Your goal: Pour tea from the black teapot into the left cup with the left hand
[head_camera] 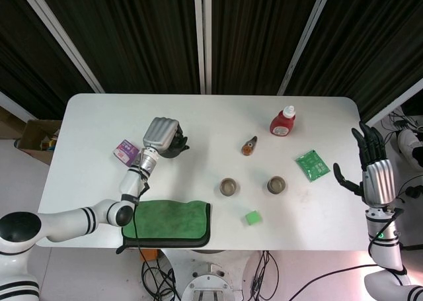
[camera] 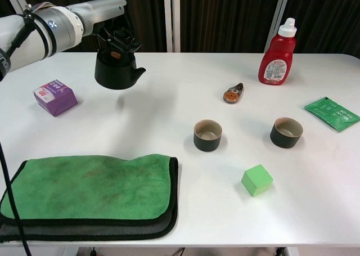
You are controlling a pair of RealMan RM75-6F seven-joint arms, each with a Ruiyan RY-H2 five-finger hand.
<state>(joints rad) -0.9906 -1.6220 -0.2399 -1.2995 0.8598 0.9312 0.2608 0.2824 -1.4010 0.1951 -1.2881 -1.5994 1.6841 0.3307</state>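
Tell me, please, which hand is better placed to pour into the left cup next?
The left hand: it holds the black teapot; the right hand hangs open beyond the table's edge.

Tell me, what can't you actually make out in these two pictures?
- Whether the black teapot holds tea: its lid is on, and in the head view the left hand covers most of it.
- How the fingers grip its handle: too dark in the chest view.
- The print on the small purple box and the green packet: too small.
- The right hand: outside the chest view.
- The dark cups' depth.
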